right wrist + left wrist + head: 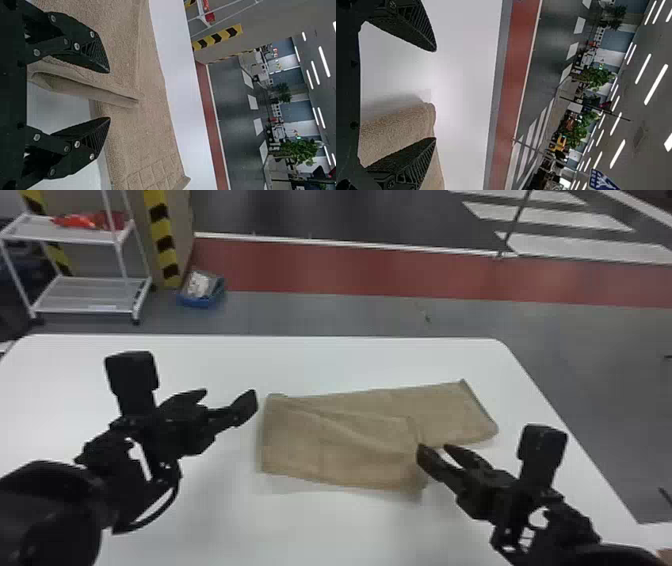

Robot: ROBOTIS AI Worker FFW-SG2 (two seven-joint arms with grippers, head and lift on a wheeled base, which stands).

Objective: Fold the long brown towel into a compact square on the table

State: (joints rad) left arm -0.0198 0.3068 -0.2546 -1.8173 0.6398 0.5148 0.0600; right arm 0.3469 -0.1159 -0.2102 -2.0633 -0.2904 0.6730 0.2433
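The brown towel [345, 440] lies on the white table, its left part folded over and the under layer reaching out to the back right at an angle. My left gripper [225, 402] stands open at the towel's left folded edge. In the left wrist view, the towel's rolled edge [395, 130] shows beside one finger of my left gripper [436, 95]. My right gripper [432, 450] is open at the right end of the folded part. In the right wrist view, a raised towel fold [91, 91] lies between the parted fingers of my right gripper [109, 95].
The white table [320, 360] extends around the towel, with its right edge beyond my right arm. On the floor behind stand a white shelf cart [85, 295] and a blue bin [200, 300] at the back left.
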